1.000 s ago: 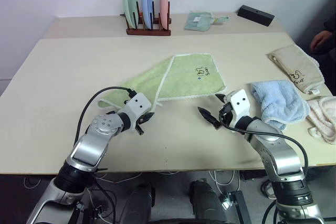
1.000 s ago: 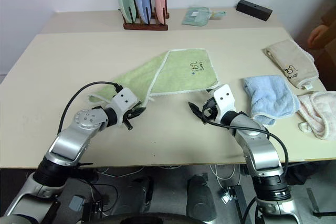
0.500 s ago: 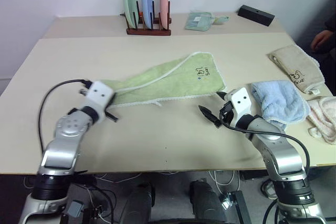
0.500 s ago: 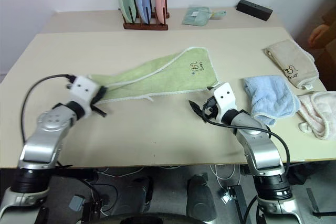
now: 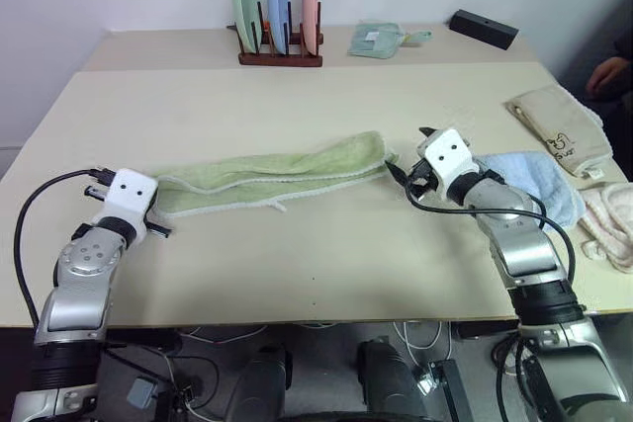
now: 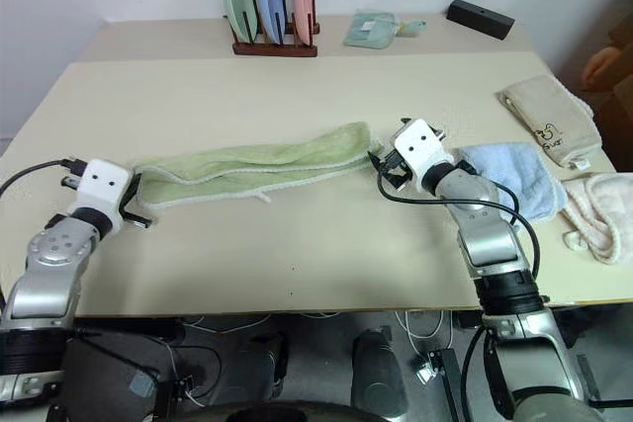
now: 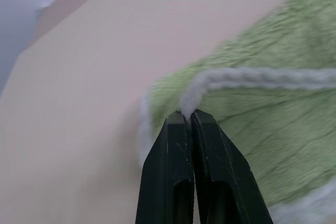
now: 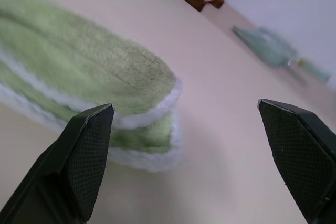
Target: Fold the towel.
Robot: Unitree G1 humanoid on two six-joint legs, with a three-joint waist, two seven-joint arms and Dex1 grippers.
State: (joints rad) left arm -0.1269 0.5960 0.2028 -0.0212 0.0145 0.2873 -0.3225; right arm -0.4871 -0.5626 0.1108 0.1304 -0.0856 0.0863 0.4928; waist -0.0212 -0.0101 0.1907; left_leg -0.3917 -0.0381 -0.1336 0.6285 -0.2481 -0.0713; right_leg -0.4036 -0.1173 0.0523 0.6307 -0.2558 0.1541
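Towel (image 5: 267, 169), light green terry cloth w/ white stitched border, now lies stretched into a long narrow rumpled band across the middle of the beige desk (image 5: 297, 254). A sec ago it was a broader, partly folded shape w/ its embroidered mark showing; that mark is no longer visible. Left hand (image 7: 188, 115) has its two black fingers pressed together on the white edging at the towel's left end, and it has dragged that end out toward the desk's left side. Right hand (image 8: 199, 145) has come up from the bare desk to the towel's right end; its fingers stand wide apart, the bunched end just ahead of them, not yet gripped.

Judgement: the pull undid the loose earlier fold and straightened the cloth, so folding proper hasn't started; right hand prob. needs to close on the far end next, so both ends are held.

Nearby, right: crumpled light blue towel (image 5: 529, 185), just behind the right hand. Farther right: folded beige towel w/ dark mark (image 5: 557, 129).
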